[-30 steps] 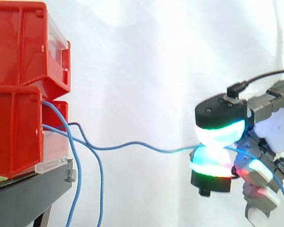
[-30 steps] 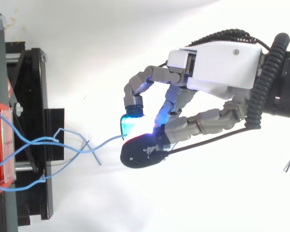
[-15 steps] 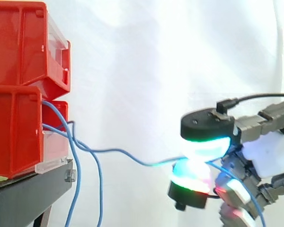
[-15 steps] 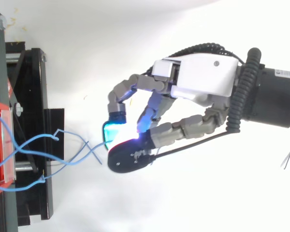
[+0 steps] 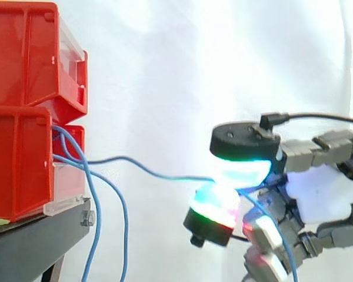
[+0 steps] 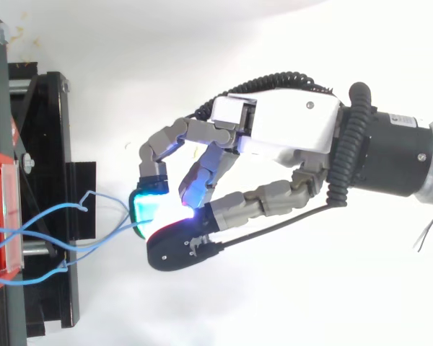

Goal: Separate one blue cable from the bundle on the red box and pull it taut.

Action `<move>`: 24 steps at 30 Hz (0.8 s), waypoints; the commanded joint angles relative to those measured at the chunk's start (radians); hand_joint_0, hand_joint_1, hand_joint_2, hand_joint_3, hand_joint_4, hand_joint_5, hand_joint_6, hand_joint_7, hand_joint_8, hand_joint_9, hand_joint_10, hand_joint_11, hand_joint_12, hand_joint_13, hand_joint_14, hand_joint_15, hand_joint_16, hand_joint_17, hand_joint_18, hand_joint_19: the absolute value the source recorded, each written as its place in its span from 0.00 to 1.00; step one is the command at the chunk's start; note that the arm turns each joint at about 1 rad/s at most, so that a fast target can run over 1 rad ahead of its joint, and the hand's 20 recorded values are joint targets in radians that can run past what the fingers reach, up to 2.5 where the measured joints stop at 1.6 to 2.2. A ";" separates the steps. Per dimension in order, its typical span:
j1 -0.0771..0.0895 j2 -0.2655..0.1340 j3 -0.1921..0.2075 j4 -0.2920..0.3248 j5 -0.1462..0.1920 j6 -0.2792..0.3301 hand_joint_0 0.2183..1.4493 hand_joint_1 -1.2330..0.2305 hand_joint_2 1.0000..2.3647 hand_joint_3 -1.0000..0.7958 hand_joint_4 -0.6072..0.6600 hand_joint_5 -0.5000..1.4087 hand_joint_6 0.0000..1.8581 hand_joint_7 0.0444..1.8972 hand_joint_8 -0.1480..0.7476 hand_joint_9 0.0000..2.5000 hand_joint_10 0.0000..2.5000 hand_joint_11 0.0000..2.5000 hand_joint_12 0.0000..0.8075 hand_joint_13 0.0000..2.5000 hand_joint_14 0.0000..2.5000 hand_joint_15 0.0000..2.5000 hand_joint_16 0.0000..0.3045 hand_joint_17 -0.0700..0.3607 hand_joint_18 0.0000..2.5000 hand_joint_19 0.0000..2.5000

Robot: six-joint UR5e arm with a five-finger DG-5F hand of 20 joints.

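Observation:
Several thin blue cables [image 5: 76, 161] come out of the lower red bin [image 5: 23, 161] at the left. One blue cable [image 5: 147, 168] runs slack to the right, sagging in a shallow wave, passes between the glowing pads of my hand [image 5: 317, 188] and hangs down beyond them. The hand is shut on it, thumb and a finger pinching the strand. In the top view the hand [image 6: 281, 133] reaches in from the right and the held cable [image 6: 115, 234] runs left toward the stand. Two other cables [image 5: 109, 223] hang down beside the stand.
A second red bin [image 5: 32, 56] is stacked on the lower one, both on a black stand [image 5: 29, 247]. The stand's black frame [image 6: 40, 194] lies at the left in the top view. A white curtain [image 5: 194, 76] hangs behind.
The hand has moved left toward the bins with the cable still pinched. The held cable has gone slacker and now bows upward near the bin.

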State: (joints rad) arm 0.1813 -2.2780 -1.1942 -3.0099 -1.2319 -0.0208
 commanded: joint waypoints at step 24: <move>0.001 0.000 -0.099 0.256 0.003 -0.002 0.31 0.35 0.01 0.47 0.53 0.24 0.48 0.59 0.45 0.49 0.01 0.24 0.48 0.39 0.01 0.35 0.14 0.39 0.31 0.19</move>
State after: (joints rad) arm 0.1825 -2.2779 -1.2931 -2.7535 -1.2296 -0.0230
